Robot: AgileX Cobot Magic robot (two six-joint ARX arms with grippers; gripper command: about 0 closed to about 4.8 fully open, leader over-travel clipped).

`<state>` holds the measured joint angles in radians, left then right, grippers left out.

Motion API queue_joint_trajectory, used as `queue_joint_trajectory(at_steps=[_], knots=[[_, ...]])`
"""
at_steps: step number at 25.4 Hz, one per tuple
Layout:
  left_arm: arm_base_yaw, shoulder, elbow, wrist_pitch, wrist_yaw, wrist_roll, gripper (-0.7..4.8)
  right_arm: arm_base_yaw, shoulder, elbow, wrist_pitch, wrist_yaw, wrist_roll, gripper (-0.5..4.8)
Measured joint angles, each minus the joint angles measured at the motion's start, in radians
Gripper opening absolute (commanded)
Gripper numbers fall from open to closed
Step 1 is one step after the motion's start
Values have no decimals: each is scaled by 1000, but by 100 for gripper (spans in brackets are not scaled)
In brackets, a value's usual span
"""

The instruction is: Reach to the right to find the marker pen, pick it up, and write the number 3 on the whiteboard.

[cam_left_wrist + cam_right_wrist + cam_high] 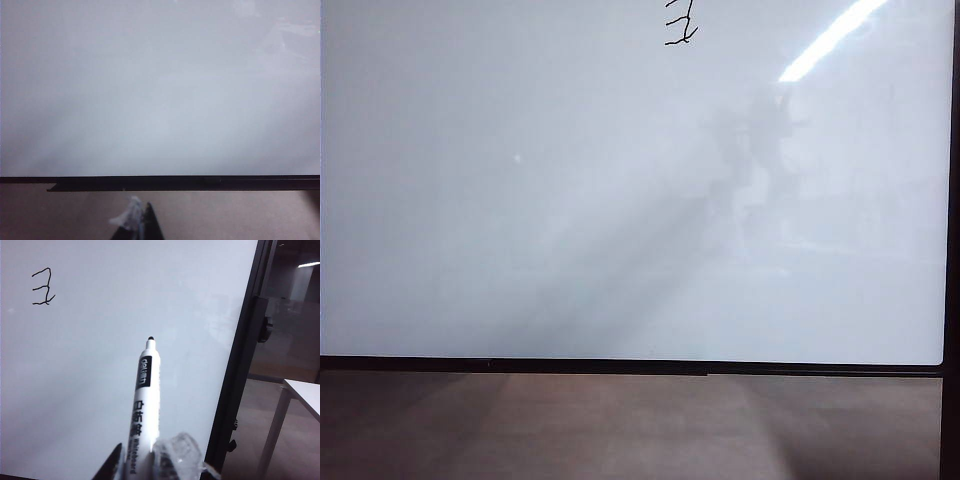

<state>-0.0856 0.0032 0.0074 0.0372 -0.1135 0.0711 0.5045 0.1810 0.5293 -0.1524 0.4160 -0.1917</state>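
- Brown-grey floor (620, 430) fills the near strip of the exterior view, running up to the thin black frame at the near edge of the whiteboard (520, 220).
- Nearest that frame, in the left wrist view, the left gripper (137, 222) shows only as a dark tip with a pale scrap on it, hovering over the floor just short of the board; it carries nothing I can see, and whether its fingers are apart or together I cannot tell.
- Neither arm itself shows in the exterior view.
- Further in, the right gripper (145, 465) has its fingers clamped on the lower barrel of the marker pen (144, 405), which points its dark tip up toward the board, towards its right side near the black frame, though contact cannot be judged.
- Furthest off, near the far edge of the board and a little right of middle, sits the number 3 (681, 22), a shaky black squiggle, well apart from the pen tip.
- Judging by that, the writing step looks done and the pen sits clear of the figure.
- Any next move seems to call only for keeping the tip off the glossy surface, so no stray line spoils the figure, and for taking the pen away.
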Motion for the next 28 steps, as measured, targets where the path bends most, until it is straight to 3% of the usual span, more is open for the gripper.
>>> queue_joint_trajectory(at_steps=[23, 26, 28], knots=[[1, 0, 0, 0, 0, 0, -4, -6, 0, -6, 8, 0, 0, 31], [1, 0, 0, 0, 0, 0, -4, -59, 0, -43, 13, 0, 0, 31], [1, 0, 0, 0, 0, 0, -4, -156, -6, -103, 14, -56, 0, 31]])
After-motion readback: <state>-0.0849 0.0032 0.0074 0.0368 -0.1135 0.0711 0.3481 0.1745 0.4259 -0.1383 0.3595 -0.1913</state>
